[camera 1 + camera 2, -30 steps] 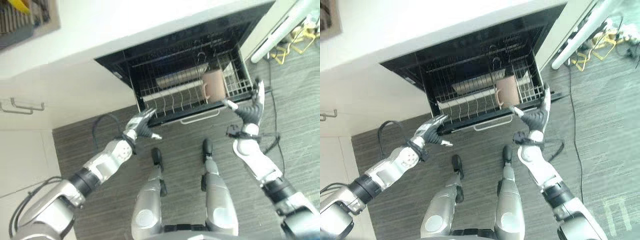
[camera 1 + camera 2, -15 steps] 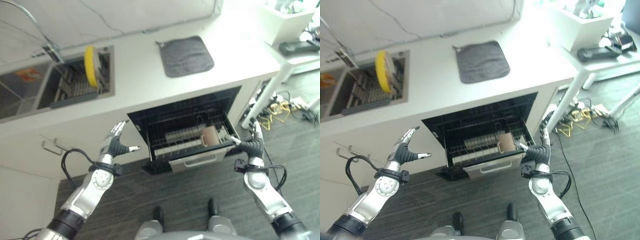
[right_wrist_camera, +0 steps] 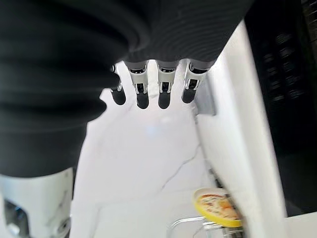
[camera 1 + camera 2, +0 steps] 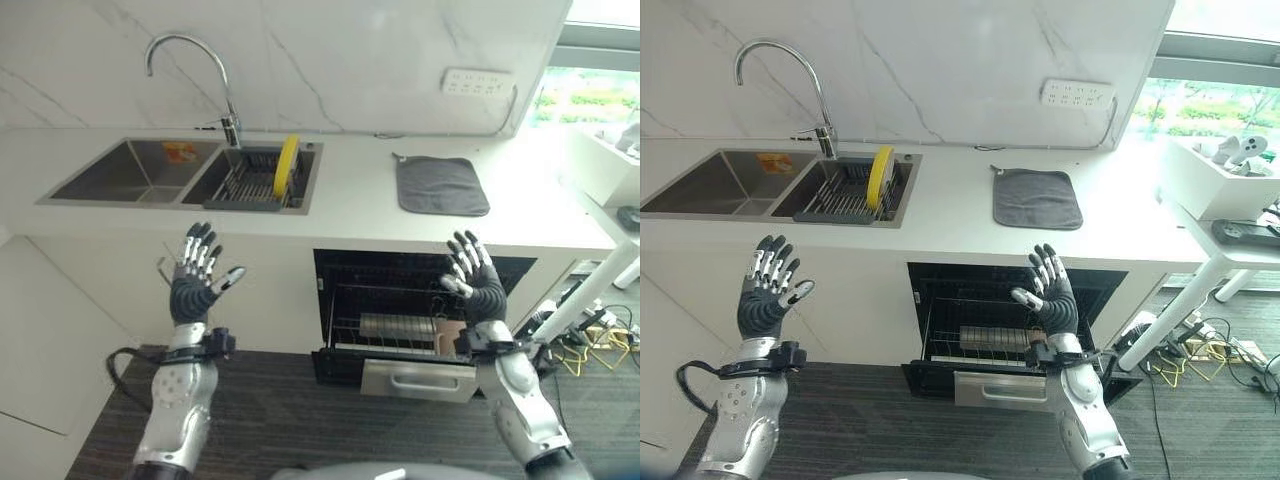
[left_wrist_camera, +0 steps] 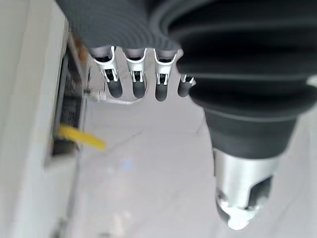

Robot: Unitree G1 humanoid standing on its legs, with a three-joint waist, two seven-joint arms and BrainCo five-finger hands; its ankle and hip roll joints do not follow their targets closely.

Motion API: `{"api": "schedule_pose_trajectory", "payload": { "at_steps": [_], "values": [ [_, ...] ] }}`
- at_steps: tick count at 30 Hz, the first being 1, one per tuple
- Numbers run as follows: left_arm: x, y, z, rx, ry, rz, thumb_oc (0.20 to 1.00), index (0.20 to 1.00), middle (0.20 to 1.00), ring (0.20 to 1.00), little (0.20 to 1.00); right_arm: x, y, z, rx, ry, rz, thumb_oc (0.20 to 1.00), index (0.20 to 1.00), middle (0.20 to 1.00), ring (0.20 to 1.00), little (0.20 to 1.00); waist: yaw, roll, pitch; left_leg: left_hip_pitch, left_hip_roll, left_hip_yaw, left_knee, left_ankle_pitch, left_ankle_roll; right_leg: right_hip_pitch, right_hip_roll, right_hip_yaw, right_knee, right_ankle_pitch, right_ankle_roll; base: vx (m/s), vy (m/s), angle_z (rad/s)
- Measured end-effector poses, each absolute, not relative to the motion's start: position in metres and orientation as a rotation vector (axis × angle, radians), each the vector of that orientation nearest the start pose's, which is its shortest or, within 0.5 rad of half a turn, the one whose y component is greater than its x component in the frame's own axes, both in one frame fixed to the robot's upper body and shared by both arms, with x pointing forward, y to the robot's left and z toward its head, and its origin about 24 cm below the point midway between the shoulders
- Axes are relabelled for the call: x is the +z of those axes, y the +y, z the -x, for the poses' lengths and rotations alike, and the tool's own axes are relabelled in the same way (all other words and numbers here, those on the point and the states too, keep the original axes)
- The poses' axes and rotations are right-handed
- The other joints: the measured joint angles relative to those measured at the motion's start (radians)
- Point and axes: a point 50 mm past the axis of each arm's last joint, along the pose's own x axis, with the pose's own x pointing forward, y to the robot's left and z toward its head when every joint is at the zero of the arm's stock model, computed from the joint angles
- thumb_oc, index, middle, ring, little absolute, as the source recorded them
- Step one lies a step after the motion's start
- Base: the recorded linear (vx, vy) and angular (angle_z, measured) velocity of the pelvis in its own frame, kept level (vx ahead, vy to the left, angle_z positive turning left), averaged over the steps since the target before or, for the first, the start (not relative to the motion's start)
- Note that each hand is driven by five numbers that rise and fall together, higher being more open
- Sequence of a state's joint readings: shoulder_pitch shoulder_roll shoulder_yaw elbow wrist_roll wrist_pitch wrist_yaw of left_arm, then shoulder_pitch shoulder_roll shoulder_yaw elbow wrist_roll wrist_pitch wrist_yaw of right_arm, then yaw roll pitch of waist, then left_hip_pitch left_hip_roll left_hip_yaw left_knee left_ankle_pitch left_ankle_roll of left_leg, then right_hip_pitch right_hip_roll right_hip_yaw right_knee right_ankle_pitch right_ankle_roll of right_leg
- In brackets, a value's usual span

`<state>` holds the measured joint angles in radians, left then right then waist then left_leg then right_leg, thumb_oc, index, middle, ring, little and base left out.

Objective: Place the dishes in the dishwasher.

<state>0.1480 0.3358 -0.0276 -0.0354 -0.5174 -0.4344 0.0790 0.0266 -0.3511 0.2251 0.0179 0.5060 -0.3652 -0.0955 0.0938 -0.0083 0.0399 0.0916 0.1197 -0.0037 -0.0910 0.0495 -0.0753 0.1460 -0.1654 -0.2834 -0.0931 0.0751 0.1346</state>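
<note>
A yellow plate [image 4: 286, 166] stands on edge in the dish rack [image 4: 250, 185] in the right sink basin. Below the counter the dishwasher [image 4: 340, 300] is open, its wire basket [image 4: 395, 325] pulled out with metal dishes and a brownish mug [image 4: 450, 335] in it. My left hand [image 4: 190, 295] is raised in front of the cabinet under the sink, fingers straight and spread, holding nothing. My right hand [image 4: 485, 300] is raised in front of the dishwasher's right side, also open and holding nothing. The left wrist view shows the straight fingers [image 5: 136, 82] and the yellow plate [image 5: 81, 138] far off.
A curved faucet [image 4: 190, 60] rises behind the sinks, beside the left basin [image 4: 130, 170]. A grey mat [image 4: 440, 185] lies on the white counter. A white table [image 4: 1230, 215] with items stands at the right, with cables on the floor [image 4: 1195, 350] beneath it.
The head camera has tilted up from the floor and dishwasher to the counter and wall. Both hands have risen with fingers spread; nothing was picked up.
</note>
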Motion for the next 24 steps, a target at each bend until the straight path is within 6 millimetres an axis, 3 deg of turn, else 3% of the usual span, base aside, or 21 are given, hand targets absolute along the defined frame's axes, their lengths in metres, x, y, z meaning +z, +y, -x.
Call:
{"api": "schedule_pose_trajectory", "payload": {
  "at_steps": [3,8,11,12,13,16,19,21,22,23,24],
  "values": [
    [0.07,0.23,-0.218,0.129,-0.326,0.227,1.0,1.0,1.0,1.0,1.0,0.087,-0.176,-0.244,0.133,-0.328,-0.113,1.0,1.0,1.0,1.0,1.0,0.003,0.004,0.002,0.001,0.002,-0.013,0.0,0.0,0.0,0.007,0.003,-0.007,0.0,-0.006,0.002,0.06,-0.027,0.08],
    [0.07,0.237,-0.218,0.123,-0.305,0.204,1.0,1.0,1.0,1.0,1.0,0.095,-0.177,-0.248,0.166,-0.336,-0.089,1.0,1.0,1.0,1.0,1.0,0.025,0.002,0.024,0.004,0.0,0.0,0.0,-0.001,0.0,0.009,-0.002,-0.006,0.002,-0.007,0.002,0.04,0.129,-0.01],
    [0.074,0.235,-0.221,0.086,-0.312,0.184,1.0,1.0,1.0,1.0,1.0,0.098,-0.189,-0.249,0.128,-0.334,-0.067,1.0,1.0,1.0,1.0,1.0,0.015,-0.005,0.061,-0.001,0.005,0.068,0.0,0.001,0.008,0.023,-0.02,-0.039,0.006,-0.016,-0.002,-0.03,0.336,0.34],
    [0.076,0.232,-0.226,0.07,-0.316,0.186,1.0,1.0,1.0,1.0,1.0,0.098,-0.194,-0.249,0.106,-0.329,-0.059,1.0,1.0,1.0,1.0,1.0,0.014,-0.014,0.071,-0.006,-0.001,0.072,0.007,-0.003,0.003,0.029,-0.031,-0.052,0.008,-0.01,0.009,0.0,0.291,0.78],
    [0.092,0.215,-0.245,-0.038,-0.351,0.138,1.0,1.0,1.0,1.0,1.0,0.097,-0.204,-0.247,0.037,-0.324,-0.059,1.0,1.0,1.0,1.0,1.0,-0.003,-0.03,0.089,-0.026,-0.012,0.067,0.015,0.008,0.014,0.05,-0.048,-0.112,0.01,-0.026,0.009,0.03,0.386,0.75],
    [0.107,0.204,-0.256,-0.138,-0.402,0.07,1.0,1.0,1.0,1.0,1.0,0.095,-0.209,-0.242,-0.03,-0.331,-0.095,1.0,1.0,1.0,1.0,1.0,-0.01,-0.054,0.114,-0.023,-0.064,0.064,0.034,0.002,0.032,0.057,-0.093,-0.12,0.04,-0.026,0.041,0.04,0.412,0.33],
    [0.108,0.21,-0.256,-0.166,-0.385,0.0,1.0,1.0,1.0,1.0,1.0,0.096,-0.217,-0.238,-0.097,-0.345,-0.119,1.0,1.0,1.0,1.0,1.0,-0.053,-0.055,0.123,-0.004,-0.123,0.066,0.031,-0.005,0.06,0.02,-0.163,-0.089,0.118,-0.022,0.027,-0.02,0.335,-0.02],
    [0.112,0.214,-0.256,-0.168,-0.384,-0.03,1.0,1.0,1.0,1.0,1.0,0.101,-0.212,-0.238,-0.078,-0.369,-0.131,1.0,1.0,1.0,1.0,1.0,-0.066,-0.049,0.126,0.016,-0.139,0.086,0.025,-0.011,0.084,-0.023,-0.182,-0.055,0.171,0.017,-0.001,-0.08,0.253,-0.32],
    [0.113,0.219,-0.254,-0.156,-0.385,-0.044,1.0,1.0,1.0,1.0,1.0,0.103,-0.206,-0.239,-0.055,-0.389,-0.149,1.0,1.0,1.0,1.0,1.0,-0.052,-0.046,0.127,0.017,-0.136,0.113,0.027,-0.021,0.097,-0.039,-0.182,-0.053,0.18,0.044,0.0,-0.06,0.114,-0.7],
    [0.116,0.224,-0.254,-0.137,-0.391,-0.072,1.0,1.0,1.0,1.0,1.0,0.104,-0.201,-0.241,-0.034,-0.401,-0.163,1.0,1.0,1.0,1.0,1.0,-0.042,-0.041,0.133,0.016,-0.127,0.136,0.02,-0.022,0.103,-0.074,-0.175,-0.05,0.216,0.034,0.021,-0.03,0.085,-0.49],
    [0.115,0.224,-0.254,-0.128,-0.392,-0.075,1.0,1.0,1.0,1.0,1.0,0.102,-0.2,-0.241,-0.023,-0.39,-0.159,1.0,1.0,1.0,1.0,1.0,-0.056,-0.033,0.137,0.017,-0.115,0.126,0.02,-0.02,0.11,-0.095,-0.12,-0.011,0.269,-0.04,0.052,-0.02,0.045,-0.08]
  ]
}}
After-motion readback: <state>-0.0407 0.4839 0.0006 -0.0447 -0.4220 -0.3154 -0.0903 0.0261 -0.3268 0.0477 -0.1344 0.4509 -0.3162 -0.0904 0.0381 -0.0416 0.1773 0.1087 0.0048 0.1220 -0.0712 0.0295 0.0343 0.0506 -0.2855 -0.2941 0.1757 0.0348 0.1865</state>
